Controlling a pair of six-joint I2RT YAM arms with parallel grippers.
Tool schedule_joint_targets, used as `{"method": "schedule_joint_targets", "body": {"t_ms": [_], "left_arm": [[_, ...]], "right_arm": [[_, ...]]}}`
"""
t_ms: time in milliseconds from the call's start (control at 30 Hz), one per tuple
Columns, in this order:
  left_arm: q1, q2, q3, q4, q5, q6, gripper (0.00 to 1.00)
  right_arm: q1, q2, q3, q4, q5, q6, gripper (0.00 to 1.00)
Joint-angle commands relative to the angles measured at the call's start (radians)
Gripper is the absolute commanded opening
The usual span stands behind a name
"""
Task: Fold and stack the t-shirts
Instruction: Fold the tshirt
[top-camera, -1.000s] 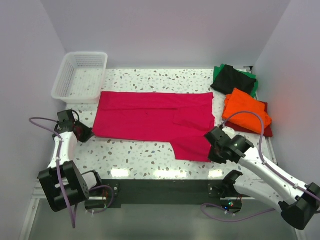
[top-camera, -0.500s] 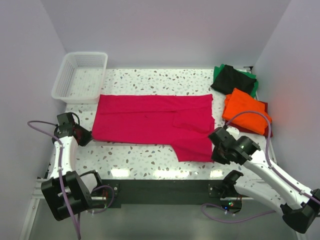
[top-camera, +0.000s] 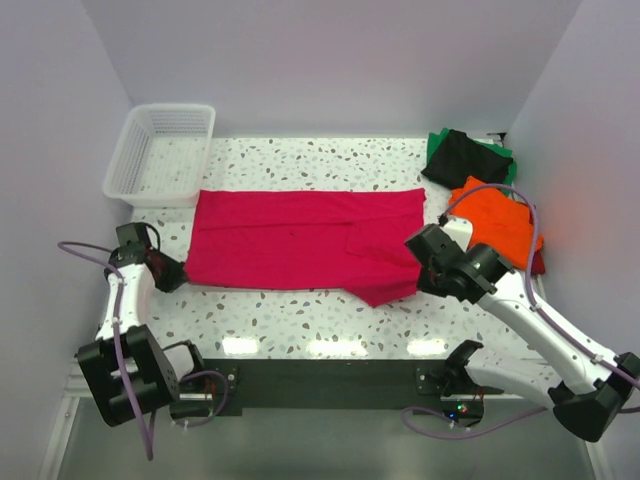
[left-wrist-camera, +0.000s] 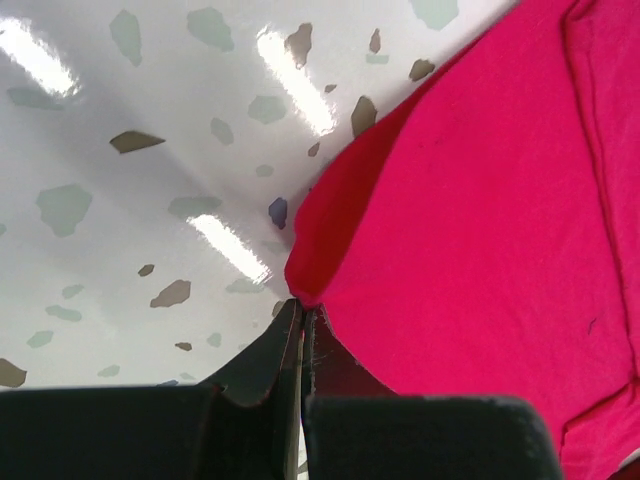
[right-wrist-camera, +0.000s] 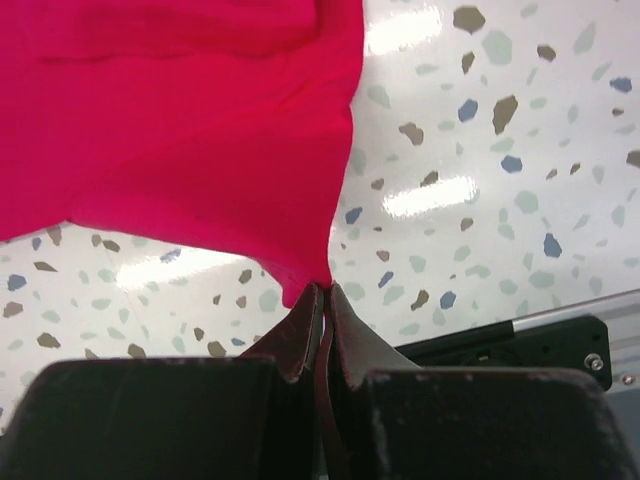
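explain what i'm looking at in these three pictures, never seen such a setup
A robot's left arm and right arm are bolted to the near edge of a speckled table. The wide picture looks down from above and behind. The other two come from a camera on each wrist, showing its own claw up close. A pink shirt lies spread out with its near edge held up. The left claw is shut on its near left corner, the right claw on its near right tip. At the far right lie folded shirts, an orange shirt and a black shirt among them. A white basket stands at the far left.
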Motion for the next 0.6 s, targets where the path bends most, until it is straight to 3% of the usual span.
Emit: {"method": "schedule_joint_targets", "body": {"t_ms": [0, 267, 567], "left_arm": [[0.005, 0.051, 0.096, 0.037, -0.002, -0.03, 0.0], [0.005, 0.136, 0.184, 0.074, 0.004, -0.05, 0.0], [-0.013, 0.284, 0.241, 0.163, 0.037, -0.036, 0.0]], "right_arm": [[0.0, 0.046, 0.095, 0.066, 0.128, -0.082, 0.0], [-0.038, 0.13, 0.164, 0.16, 0.179, -0.146, 0.0], [-0.241, 0.227, 0.192, 0.334, 0.092, -0.281, 0.0]]}}
